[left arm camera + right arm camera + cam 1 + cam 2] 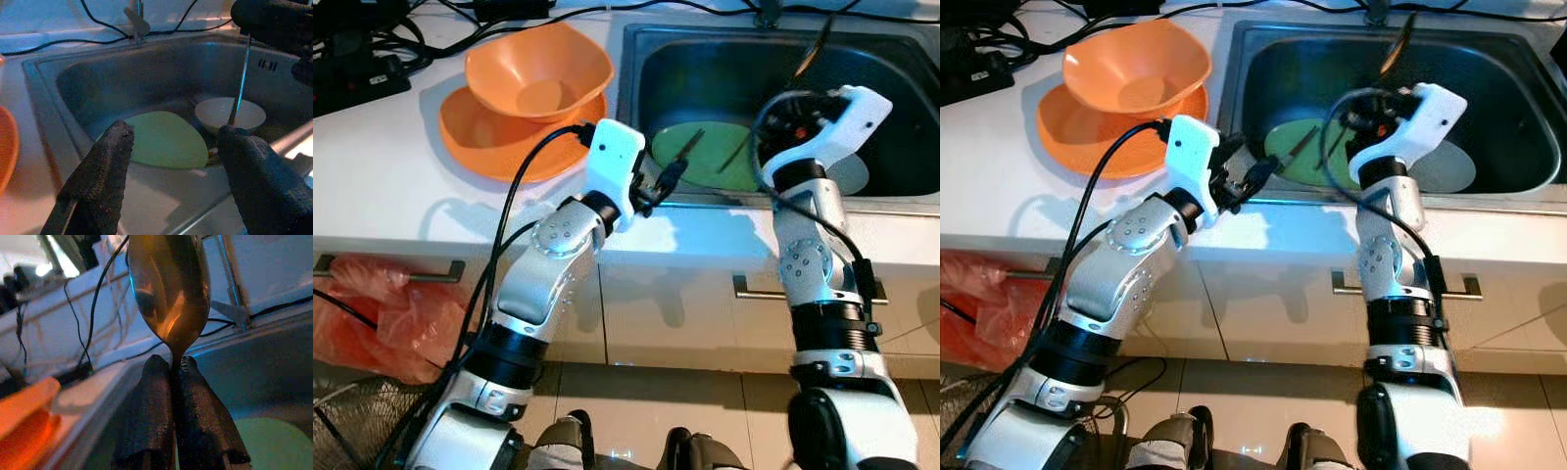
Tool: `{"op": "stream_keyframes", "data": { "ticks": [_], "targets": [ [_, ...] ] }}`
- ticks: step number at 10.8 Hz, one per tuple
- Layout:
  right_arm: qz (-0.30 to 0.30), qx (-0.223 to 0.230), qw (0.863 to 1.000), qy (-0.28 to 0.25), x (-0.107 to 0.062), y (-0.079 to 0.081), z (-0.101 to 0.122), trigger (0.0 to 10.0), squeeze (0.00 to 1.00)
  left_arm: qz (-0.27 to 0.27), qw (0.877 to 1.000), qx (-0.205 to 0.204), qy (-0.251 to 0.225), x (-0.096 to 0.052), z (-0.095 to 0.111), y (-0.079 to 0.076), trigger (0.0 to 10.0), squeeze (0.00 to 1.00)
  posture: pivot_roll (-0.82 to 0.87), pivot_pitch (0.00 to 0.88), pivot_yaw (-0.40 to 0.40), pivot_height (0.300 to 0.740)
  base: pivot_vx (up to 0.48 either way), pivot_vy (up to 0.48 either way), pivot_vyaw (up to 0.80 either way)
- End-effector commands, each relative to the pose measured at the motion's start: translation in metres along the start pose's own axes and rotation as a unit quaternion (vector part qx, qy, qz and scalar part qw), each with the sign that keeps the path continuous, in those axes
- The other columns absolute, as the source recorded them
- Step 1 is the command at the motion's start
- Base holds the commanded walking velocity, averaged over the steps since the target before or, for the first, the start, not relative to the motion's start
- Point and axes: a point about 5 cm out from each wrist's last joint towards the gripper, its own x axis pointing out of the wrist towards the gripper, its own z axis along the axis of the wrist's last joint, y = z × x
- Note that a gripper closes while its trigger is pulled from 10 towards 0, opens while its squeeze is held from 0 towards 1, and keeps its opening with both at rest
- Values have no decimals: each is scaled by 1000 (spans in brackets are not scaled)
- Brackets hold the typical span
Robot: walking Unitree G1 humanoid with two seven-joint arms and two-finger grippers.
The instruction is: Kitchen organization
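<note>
My right gripper (172, 364) hovers over the steel sink (631, 88), shut on the neck of a metal spoon (168, 289) whose bowl points up and away toward the back wall (815, 44). My left gripper (176, 134) is open at the sink's front left rim (683, 162), with nothing between its fingers. A pale green plate (715, 147) lies flat on the sink floor ahead of it. Beside the plate, on the right of the sink, sits a white bowl (210, 110).
An orange bowl (538, 69) rests on an orange plate (480, 137) on the white counter left of the sink. Black cables and a power strip (352, 83) crowd the back left. A red plastic bag (382, 313) hangs at the cabinet front.
</note>
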Motion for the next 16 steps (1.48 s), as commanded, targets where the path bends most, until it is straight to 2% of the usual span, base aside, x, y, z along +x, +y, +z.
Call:
{"op": "stream_keyframes", "data": {
  "ticks": [1, 6, 10, 11, 12, 13, 14, 16],
  "targets": [
    [5, -23, 1000, 8, -5, -3, -7, 10000, 0, -13, 1000, 6, 6, 0, -5, -5, 10000, 0, 104, 185, 11, 740, 0, 0, 0],
    [20, -48, 998, 38, -14, -1, -29, 10000, 0, -36, 999, 8, 12, -2, -8, -16, 10000, 0, 109, 171, 12, 740, 0, 0, 0],
    [29, -58, 997, 52, -18, 1, -39, 10000, 0, -47, 999, 6, 17, -1, -11, -21, 10000, 0, 111, 175, 13, 740, 0, 0, 0],
    [29, -58, 996, 54, -19, 1, -40, 10000, 400, -47, 999, 5, 16, -1, -11, -22, 10000, 0, 111, 179, 11, 740, 0, 0, 0],
    [28, -58, 996, 55, -19, 0, -40, 10000, 984, -47, 999, 4, 17, -1, -11, -22, 10000, 0, 111, 184, 9, 740, 0, 0, 0],
    [27, -58, 996, 56, -19, 0, -40, 10000, 1000, -45, 999, 3, 17, -1, -12, -22, 10000, 0, 112, 188, 8, 740, 0, 0, 0],
    [27, -58, 996, 55, -19, -1, -40, 10000, 1000, -45, 999, 3, 17, -1, -12, -22, 10000, 0, 112, 190, 7, 740, 0, 0, 0],
    [26, -63, 996, 55, -18, 0, -40, 10000, 0, -42, 999, 2, 19, -1, -13, -21, 10000, 0, 114, 195, 7, 740, 0, 0, 0]
  ]
}}
